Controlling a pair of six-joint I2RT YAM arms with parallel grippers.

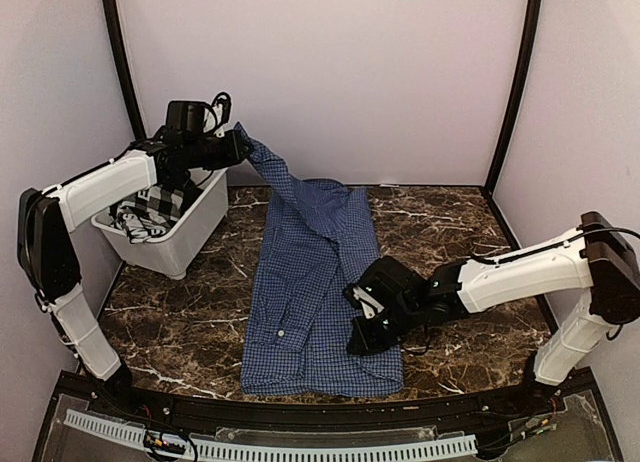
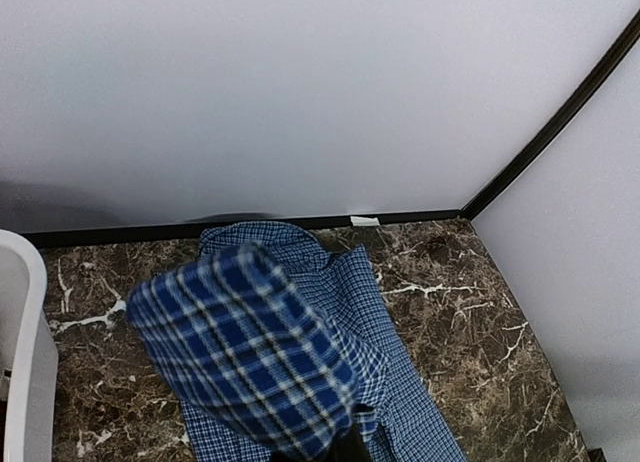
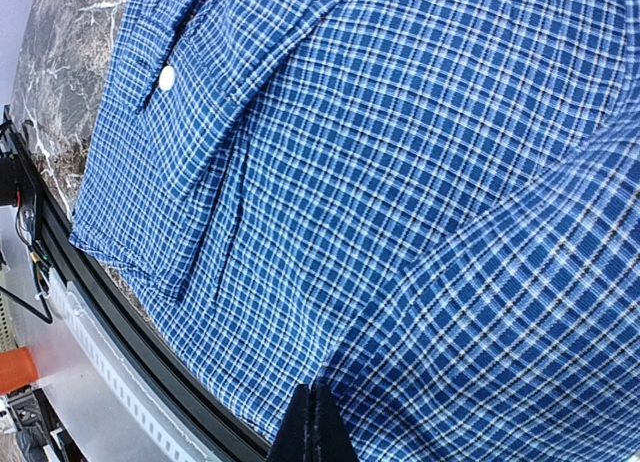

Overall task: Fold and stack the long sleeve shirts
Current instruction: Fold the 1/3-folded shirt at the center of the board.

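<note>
A shirt lies spread on the table, its near edge at the fingers of the right gripper, one sleeve rising back to the fingers of the left gripper. Below and left of those fingers, a bin holds more cloth.

Blue checked shirt, white button

Nothing to read here: no words, brands or numbers came up legible in any of the three views. The only candidate was a small white tag at the foot of the back wall, and it was too small to tell whether anything was printed on it.
</note>
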